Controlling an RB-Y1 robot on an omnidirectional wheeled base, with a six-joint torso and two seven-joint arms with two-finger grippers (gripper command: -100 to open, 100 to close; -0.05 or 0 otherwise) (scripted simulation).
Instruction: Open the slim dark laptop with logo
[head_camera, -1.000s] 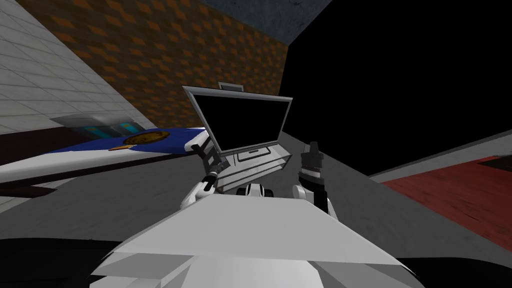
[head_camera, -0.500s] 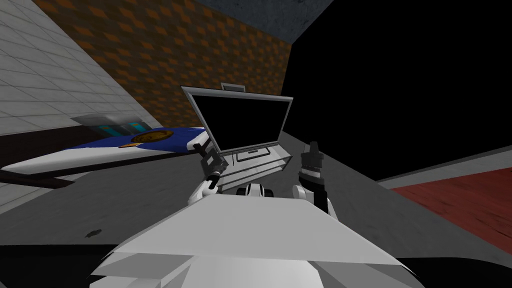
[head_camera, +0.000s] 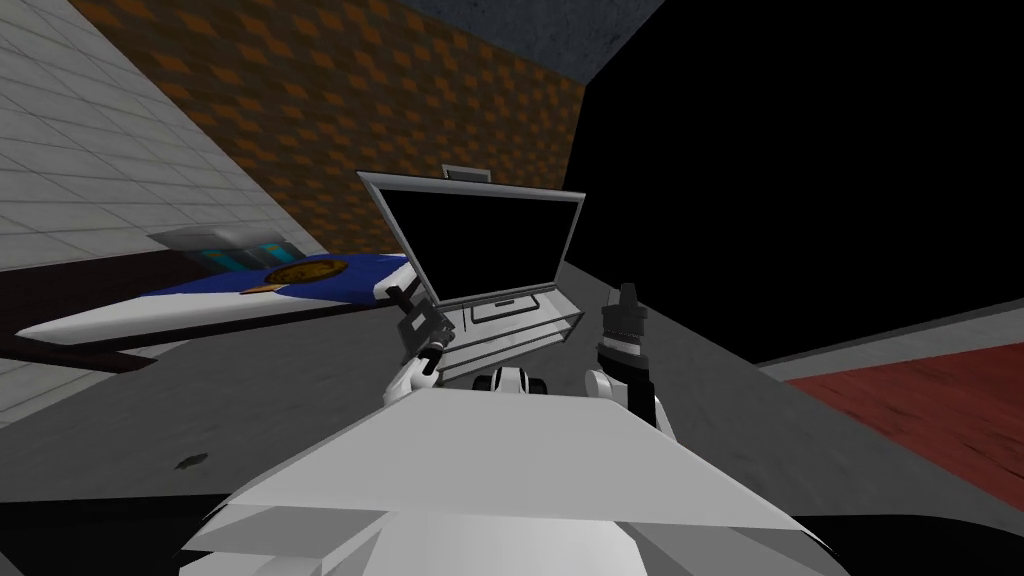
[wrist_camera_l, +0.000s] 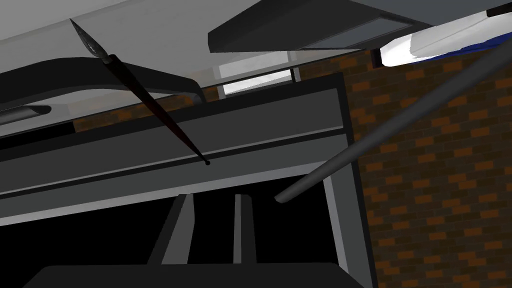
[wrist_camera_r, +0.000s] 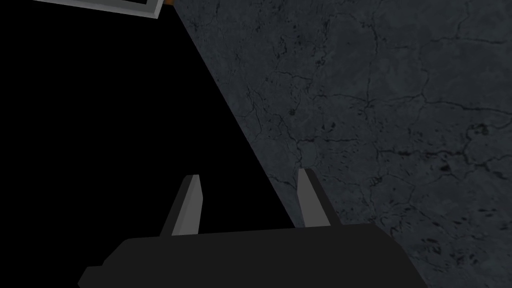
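Obs.: the slim dark laptop with grey bezel and black screen (head_camera: 480, 250) is found on the plain grey table (head_camera: 250, 400), straight ahead. Its lid is already raised, the screen is turned toward the robot, and the deck lies flat. No logo is made out from this side. The long axis (hinge line) is laid across, left to right.

Obs.: the left pincer (head_camera: 408, 305) is set at the lid's left edge, low, near the hinge. Its fingers (wrist_camera_l: 244, 220) are drawn close with only a narrow slit between them, and nothing is made out in the slit.

Obs.: the right pincer (head_camera: 625, 292) is held raised just beside the deck's right end, apart from it. It is spread (wrist_camera_r: 248, 173) and nothing is held.

Judged: the left arm is the nearer. Any further opening would be made by pushing that left edge back about the hinge. Little is judged left.
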